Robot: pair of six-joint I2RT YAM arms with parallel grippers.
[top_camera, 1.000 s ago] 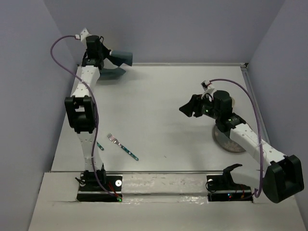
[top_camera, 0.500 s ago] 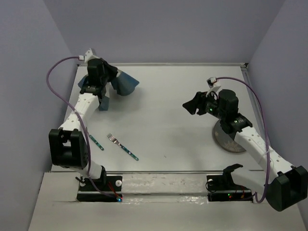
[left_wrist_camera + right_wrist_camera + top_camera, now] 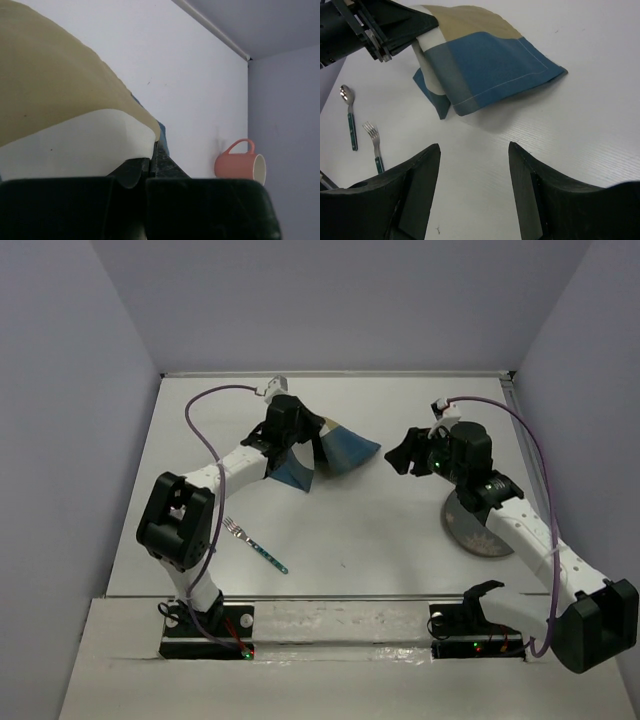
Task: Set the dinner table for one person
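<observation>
My left gripper point(image 3: 312, 445) is shut on a corner of the blue, tan and white placemat point(image 3: 345, 448) and holds it over the middle of the white dinner table point(image 3: 380, 540). The cloth hangs folded, its lower edge trailing on the table. In the left wrist view the jaws point(image 3: 152, 150) pinch the cloth's point(image 3: 60, 85) edge. My right gripper point(image 3: 405, 455) hovers open just right of the cloth, nothing between its fingers point(image 3: 474, 145). From the right wrist, the placemat point(image 3: 490, 65) lies ahead with the left gripper point(image 3: 395, 22) above it.
A fork point(image 3: 240, 533) with a green handle lies near the front left. The right wrist view shows the fork point(image 3: 374, 145) beside a spoon point(image 3: 349, 117). A grey plate point(image 3: 470, 532) sits under my right arm. An orange mug point(image 3: 240, 165) stands near the table's right edge.
My left arm has swung from the far left corner to the table's middle, carrying the placemat. The right gripper has shifted slightly away and stays open.
</observation>
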